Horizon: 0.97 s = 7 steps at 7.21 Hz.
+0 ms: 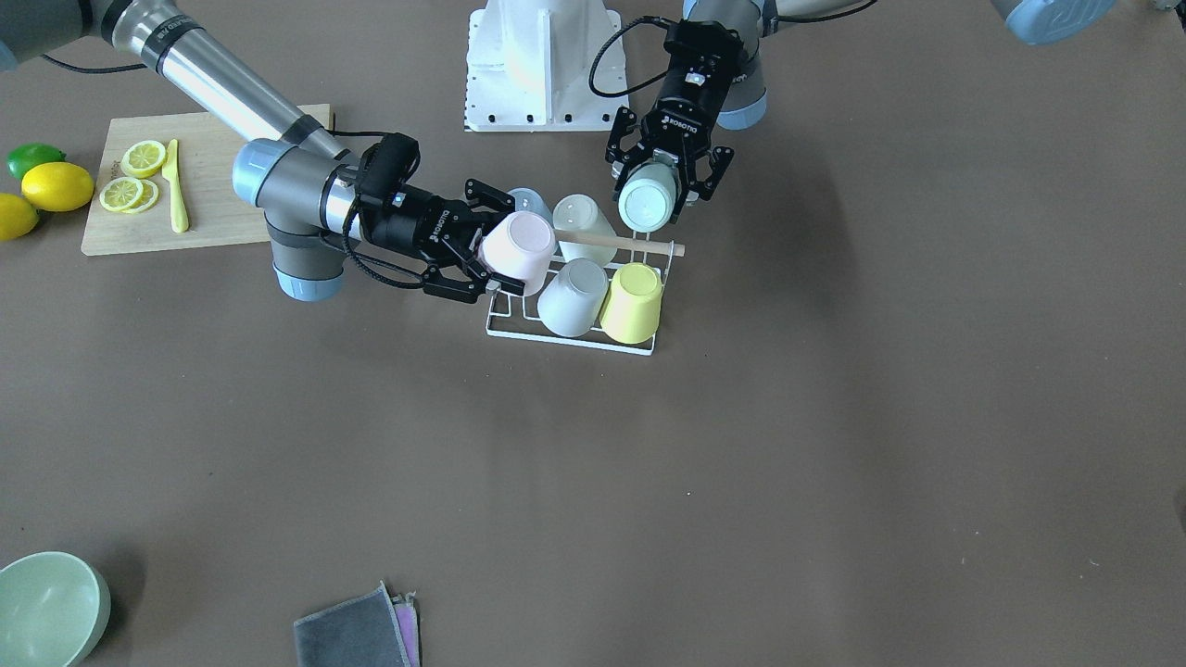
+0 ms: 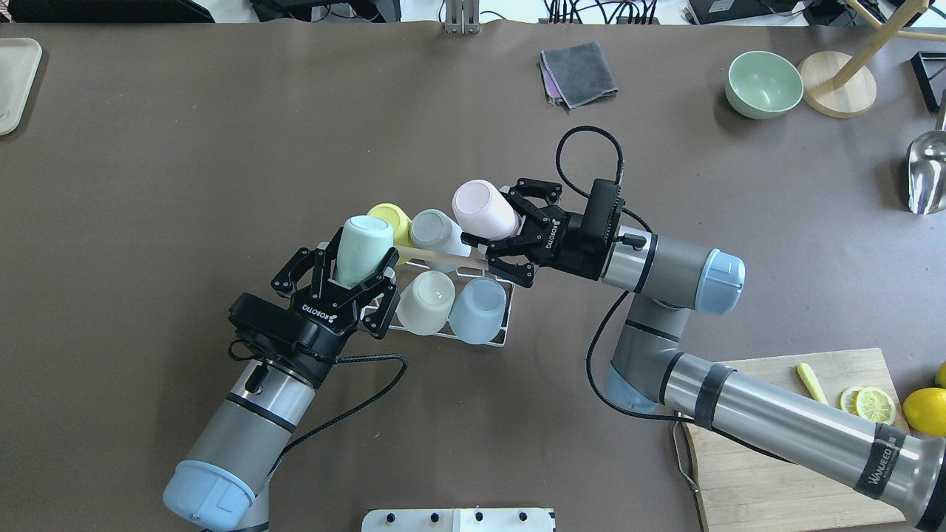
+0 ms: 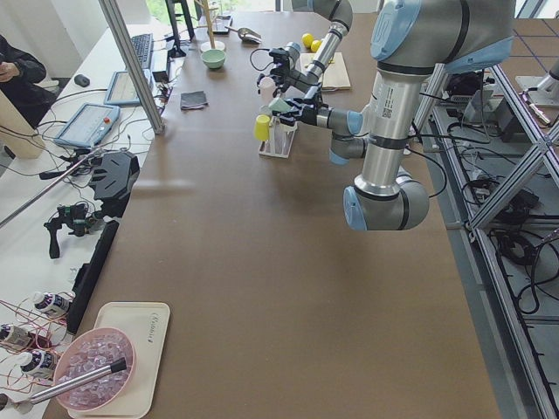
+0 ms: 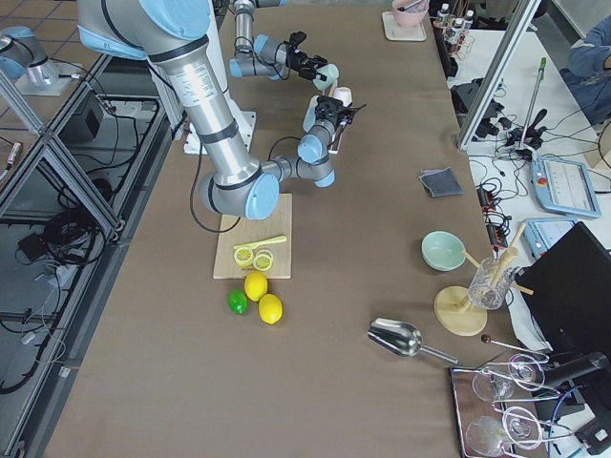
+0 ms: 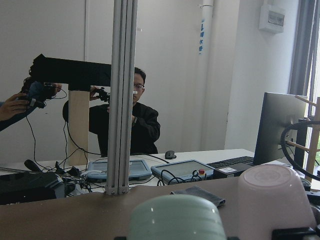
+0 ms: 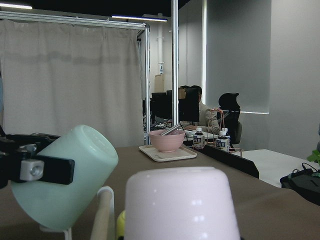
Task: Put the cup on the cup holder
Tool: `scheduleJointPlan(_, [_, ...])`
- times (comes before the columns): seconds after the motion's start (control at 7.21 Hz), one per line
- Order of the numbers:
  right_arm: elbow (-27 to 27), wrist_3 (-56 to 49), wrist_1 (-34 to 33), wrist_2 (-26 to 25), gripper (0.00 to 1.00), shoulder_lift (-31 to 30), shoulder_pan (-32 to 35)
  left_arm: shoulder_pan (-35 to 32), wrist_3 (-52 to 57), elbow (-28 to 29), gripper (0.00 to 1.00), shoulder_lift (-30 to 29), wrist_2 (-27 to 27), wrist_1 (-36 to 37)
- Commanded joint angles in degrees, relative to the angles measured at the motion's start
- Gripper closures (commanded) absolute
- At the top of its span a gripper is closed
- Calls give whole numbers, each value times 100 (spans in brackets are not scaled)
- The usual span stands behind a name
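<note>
Right hand [image 2: 502, 229] is closed on the pink cup [image 2: 484, 209], which tilts mouth-down over the corner of the cup holder [image 1: 570, 342] farthest from the robot on its right side. The cup's axis leans toward the prong below, so probably only a short lowering is needed. Left hand [image 2: 355, 277] clasps the mint cup [image 2: 362, 247] above the holder's near left corner. Both cups are smooth, matte and handleless.

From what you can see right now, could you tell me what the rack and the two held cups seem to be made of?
The rack: probably white-coated metal wire, judging by its slim bent frame; its rod looks like pale bare wood. The pink cup and mint cup: likely matte plastic, opaque with soft dull highlights, though uncertain.
</note>
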Motion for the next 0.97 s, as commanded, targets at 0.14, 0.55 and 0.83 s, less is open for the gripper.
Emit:
scheduleJointPlan(0.14, [-63, -1, 11, -9, 100, 16, 0, 37, -10, 130, 100, -10, -7, -9])
scheduleJointPlan(0.55, [-63, 17, 2, -9, 80, 25, 0, 46, -10, 218, 100, -10, -7, 0])
scheduleJointPlan(0.83, [-54, 26, 11, -96, 26, 7, 0, 46, -10, 288, 34, -10, -16, 0])
